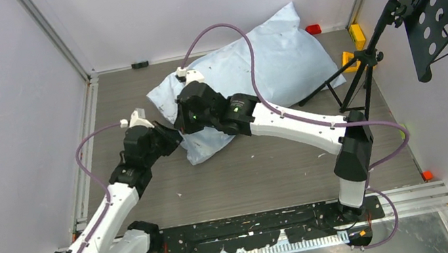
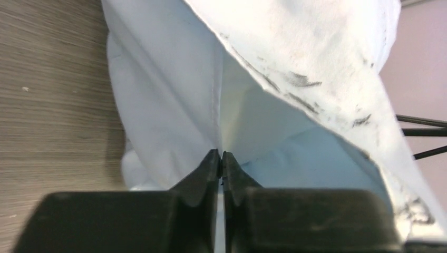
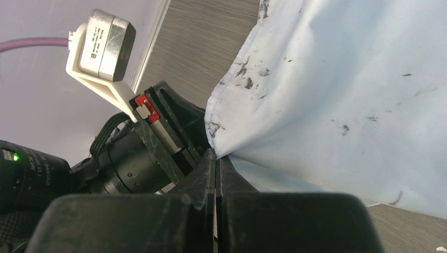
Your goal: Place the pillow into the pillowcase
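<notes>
L fingers (image 2: 206, 169) and R fingers (image 3: 203, 176) each clamped on pillowcase (image 1: 265, 58) hem at its near-left corner; I judge this holds mouth for drawing over pillow (image 2: 250, 126).

- No word, brand, number or sign can be read in any view.
- Right wrist view: tiny white print on a black arm housing (image 3: 37, 164), beside a green light (image 3: 16, 157), is too blurred to read.
- Dark marks on the pillowcase (image 3: 342, 89) are smudges, not letters.

Right gripper (image 3: 216, 158) tight on the smudged light-blue pillowcase (image 3: 342, 95) edge.
</notes>
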You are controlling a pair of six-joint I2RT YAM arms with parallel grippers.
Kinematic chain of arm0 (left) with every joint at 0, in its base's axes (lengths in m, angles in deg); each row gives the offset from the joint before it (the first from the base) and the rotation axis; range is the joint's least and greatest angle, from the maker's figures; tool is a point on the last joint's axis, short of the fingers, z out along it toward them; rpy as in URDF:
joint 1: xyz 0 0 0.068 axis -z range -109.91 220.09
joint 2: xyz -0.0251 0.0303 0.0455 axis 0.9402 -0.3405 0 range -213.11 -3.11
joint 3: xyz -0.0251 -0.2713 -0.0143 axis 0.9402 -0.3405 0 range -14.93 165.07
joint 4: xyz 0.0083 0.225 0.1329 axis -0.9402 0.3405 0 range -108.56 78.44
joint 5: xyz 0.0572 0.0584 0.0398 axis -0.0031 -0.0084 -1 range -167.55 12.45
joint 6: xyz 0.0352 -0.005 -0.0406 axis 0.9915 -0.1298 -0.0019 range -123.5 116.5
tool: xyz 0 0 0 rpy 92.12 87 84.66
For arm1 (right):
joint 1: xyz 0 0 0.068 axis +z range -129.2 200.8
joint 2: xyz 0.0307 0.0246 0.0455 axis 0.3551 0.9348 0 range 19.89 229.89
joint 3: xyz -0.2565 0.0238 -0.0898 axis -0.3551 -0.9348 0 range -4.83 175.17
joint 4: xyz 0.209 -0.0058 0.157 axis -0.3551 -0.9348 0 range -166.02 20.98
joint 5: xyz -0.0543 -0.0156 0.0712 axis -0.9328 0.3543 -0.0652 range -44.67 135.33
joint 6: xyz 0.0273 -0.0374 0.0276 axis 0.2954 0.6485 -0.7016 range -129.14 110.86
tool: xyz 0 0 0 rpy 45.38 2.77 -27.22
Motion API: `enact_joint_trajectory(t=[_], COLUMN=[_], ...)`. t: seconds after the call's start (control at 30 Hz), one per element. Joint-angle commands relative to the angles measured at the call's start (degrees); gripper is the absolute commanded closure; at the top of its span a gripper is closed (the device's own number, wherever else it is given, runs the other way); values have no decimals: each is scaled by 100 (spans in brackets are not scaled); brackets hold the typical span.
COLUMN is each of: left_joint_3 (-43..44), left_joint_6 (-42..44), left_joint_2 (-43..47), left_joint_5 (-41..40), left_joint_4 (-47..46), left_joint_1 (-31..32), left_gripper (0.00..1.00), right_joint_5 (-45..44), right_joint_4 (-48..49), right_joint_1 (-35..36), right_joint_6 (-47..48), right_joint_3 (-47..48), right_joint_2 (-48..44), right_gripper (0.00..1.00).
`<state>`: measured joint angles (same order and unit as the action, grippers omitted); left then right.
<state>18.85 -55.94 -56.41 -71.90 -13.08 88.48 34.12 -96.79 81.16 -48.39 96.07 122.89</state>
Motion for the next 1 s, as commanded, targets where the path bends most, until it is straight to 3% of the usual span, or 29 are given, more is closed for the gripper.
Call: enact_joint_trajectory(t=[0.0,0.23,0.33,0.47,0.97], left_joint_3=[-116,-201,116,258,-152], left_joint_6=[-149,-570,-462,-475,103], left_joint_2=[-408,-1934,-2590,-2970,-1007], left_joint_5=[399,658,634,708,287], left_joint_4=[-932,-2772,-2785,-2671,-1262], left_joint_1=[33,111,281,314,314], left_gripper=[99,100,100,86,56], right_joint_5=[19,117,109,88,11], right_joint_4=[289,331,333,263,212], right_joint_1=[-3,5,3,-4,-27], right_joint_6=[-73,-122,-140,-131,-27], right_joint_3=[-27,26,48,115,-44], right_joint_2=[-403,-352,-304,-246,-335], right_gripper=[100,100,100,100,100])
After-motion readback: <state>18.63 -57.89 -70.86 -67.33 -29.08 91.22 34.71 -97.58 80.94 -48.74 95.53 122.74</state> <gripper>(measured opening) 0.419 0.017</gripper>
